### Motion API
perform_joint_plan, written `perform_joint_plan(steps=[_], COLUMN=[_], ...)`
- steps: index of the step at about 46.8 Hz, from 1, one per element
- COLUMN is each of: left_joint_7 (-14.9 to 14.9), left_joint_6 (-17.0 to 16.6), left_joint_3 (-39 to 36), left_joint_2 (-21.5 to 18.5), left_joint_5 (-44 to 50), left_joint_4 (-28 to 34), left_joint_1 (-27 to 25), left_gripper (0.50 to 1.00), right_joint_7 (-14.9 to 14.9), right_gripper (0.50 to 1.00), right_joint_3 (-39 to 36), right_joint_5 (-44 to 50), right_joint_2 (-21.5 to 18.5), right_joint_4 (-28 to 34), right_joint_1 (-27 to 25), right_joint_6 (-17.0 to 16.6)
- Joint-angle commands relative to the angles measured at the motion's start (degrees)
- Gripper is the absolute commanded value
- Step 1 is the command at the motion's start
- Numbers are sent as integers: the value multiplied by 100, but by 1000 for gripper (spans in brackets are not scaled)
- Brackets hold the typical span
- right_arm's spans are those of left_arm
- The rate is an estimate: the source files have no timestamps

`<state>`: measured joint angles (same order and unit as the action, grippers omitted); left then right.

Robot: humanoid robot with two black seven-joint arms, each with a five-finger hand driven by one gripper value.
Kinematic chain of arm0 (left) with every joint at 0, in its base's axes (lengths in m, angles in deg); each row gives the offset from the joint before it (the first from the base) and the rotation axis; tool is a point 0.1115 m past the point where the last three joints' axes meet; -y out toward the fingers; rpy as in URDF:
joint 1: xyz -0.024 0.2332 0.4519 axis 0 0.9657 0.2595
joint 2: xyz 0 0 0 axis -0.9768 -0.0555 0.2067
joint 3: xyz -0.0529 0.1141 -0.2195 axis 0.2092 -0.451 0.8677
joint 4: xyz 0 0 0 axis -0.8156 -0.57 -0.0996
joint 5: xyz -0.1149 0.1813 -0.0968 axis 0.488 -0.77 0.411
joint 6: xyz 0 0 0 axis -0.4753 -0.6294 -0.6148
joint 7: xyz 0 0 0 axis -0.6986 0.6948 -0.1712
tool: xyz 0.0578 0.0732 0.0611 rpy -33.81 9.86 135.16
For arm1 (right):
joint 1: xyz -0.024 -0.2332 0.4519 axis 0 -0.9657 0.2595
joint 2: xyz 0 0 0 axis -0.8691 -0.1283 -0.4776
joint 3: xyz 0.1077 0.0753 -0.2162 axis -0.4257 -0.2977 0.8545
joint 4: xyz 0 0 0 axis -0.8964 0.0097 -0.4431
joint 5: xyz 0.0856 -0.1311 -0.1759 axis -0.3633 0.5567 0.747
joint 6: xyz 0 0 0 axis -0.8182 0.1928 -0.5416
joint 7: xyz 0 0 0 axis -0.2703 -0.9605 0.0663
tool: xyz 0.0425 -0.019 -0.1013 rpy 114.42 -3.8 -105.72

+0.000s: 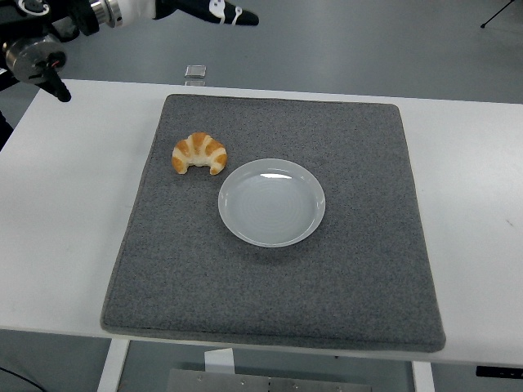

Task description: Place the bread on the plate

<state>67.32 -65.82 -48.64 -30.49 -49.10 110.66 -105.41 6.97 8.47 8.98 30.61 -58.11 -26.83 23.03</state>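
A golden croissant (199, 153) lies on the grey mat (343, 278), just up and left of an empty white plate (245, 233) near the mat's middle. Croissant and plate are close but apart. My left hand (219, 11) is high at the picture's top left, well beyond the table's far edge and far above the croissant. Its fingers stretch out to the right and hold nothing. Part of the hand is cut off by the top edge. The right arm is out of view.
A small clear square object (194, 72) sits just beyond the white table's far edge, past the mat's far left corner. My left forearm and wrist joint (37, 53) hang over the table's far left corner.
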Motion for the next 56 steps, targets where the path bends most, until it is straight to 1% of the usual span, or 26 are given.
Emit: perform_joint_plan(steps=[1, 7, 10, 13, 18, 25, 30, 34, 40, 46, 56], left_joint_7=[4, 13, 13, 13, 21, 13, 13, 13, 13, -31, -172], left_joint_6=[-39, -74, -91, -144, -363, -689, -978, -1111, -1120, -1172, -1348], left_joint_3=[-234, -252, -278, -287, -295, -287, -252, -260, -260, -243, -146], left_joint_2=[-69, -227, -245, -228, -184, -122, 45, 106, 273, 449, 915], left_joint_5=[-784, -1691, -1841, -1859, -1920, -2385, -2614, -2623, -2632, -2623, -2606], left_joint_4=[17, -1, -1, -19, -80, -326, -493, -563, -765, -1108, -1741], left_joint_1=[-64, 15, 33, 173, 393, 955, 1359, 1588, 1843, 2045, 2441], left_gripper=[990, 990, 990, 990, 990, 990, 990, 990, 990, 990, 988], right_joint_7=[-1, -1, -1, -1, -1, -1, -1, -1, -1, -1, -1], right_gripper=[952, 954, 952, 952, 952, 952, 952, 952, 952, 952, 952], right_joint_3=[1, -8, -8, -8, -8, 1, -8, -8, -8, -8, -8], right_joint_5=[-1, -1, -1, -1, -10, -1, -1, -10, -10, -10, -1], right_joint_2=[0, 0, 0, 0, 0, 0, 0, 0, 0, 0, 0], right_joint_4=[2, -7, 2, 2, 2, 2, 2, 2, -7, 2, 2], right_joint_1=[0, 0, 9, 9, 9, 9, 9, 0, 9, 9, 9], right_joint_6=[0, 0, 0, 0, 0, 0, 0, 0, 0, 0, 0])
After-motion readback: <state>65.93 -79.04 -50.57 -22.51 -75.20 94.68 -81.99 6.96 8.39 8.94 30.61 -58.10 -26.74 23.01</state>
